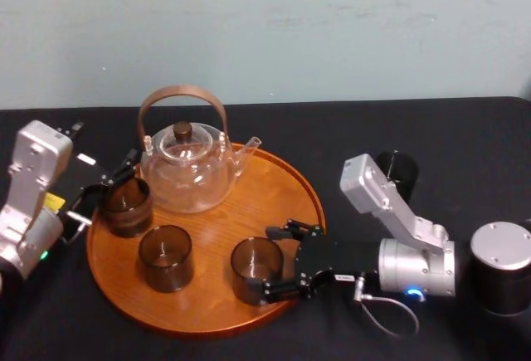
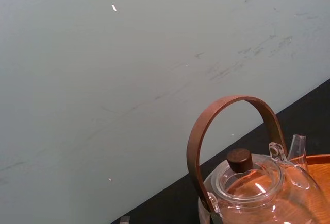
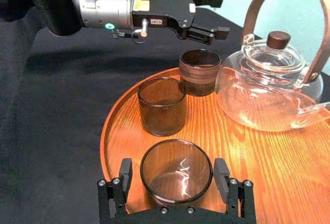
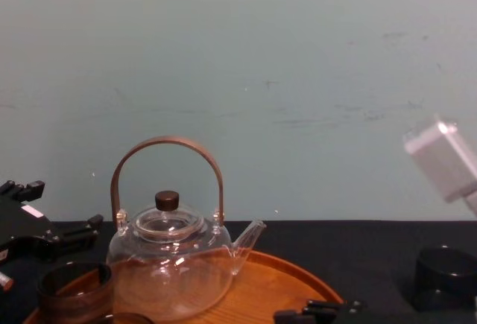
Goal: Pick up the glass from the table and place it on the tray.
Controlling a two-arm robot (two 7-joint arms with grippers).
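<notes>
Nearest, the glass [image 3: 176, 175] is seen upright on the tray [image 1: 274, 187], by its right rim, between the spread fingers of the right gripper [image 1: 269, 263], not clamped on it. If the gripper is pulled back crookedly, the glass could be dragged or tipped. Farther left, a second glass [image 1: 165, 257] and a third glass [image 1: 126, 206], beside the left gripper [image 1: 108, 188] with fingers apart, are empty, as is the teapot [image 1: 187, 170] behind

Teapot [image 1: 189, 172] blocks tray [image 1: 278, 199] rear — glasses [image 1: 126, 205] [image 1: 164, 257] [image 1: 255, 268] crowd left and front; bare wood right of spout.
</notes>
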